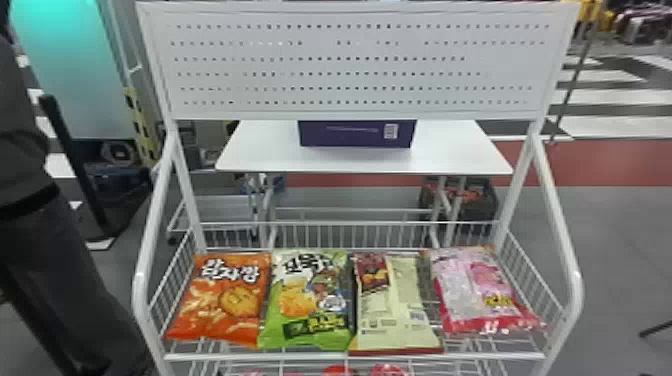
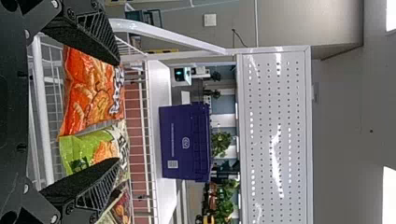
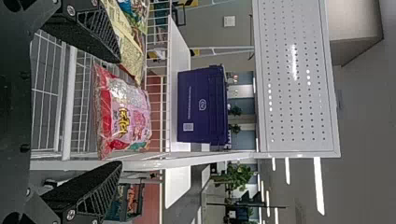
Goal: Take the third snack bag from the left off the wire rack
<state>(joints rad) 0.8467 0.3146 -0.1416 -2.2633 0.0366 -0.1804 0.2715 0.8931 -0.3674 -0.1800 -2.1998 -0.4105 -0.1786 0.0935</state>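
Wire rack (image 1: 500, 356), four snack bags (image 1: 392, 305) abreast, left gripper (image 2: 116, 111), right gripper (image 3: 119, 111), both spread

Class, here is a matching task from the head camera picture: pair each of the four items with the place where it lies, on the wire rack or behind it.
Items:
1 orange bag
2 pale bag
3 pink bag
4 blue box

Places:
A far right on the wire rack
B on the white table behind
C far left on the wire rack
D third from the left

Pairs: 1-C, 2-D, 3-A, 4-B
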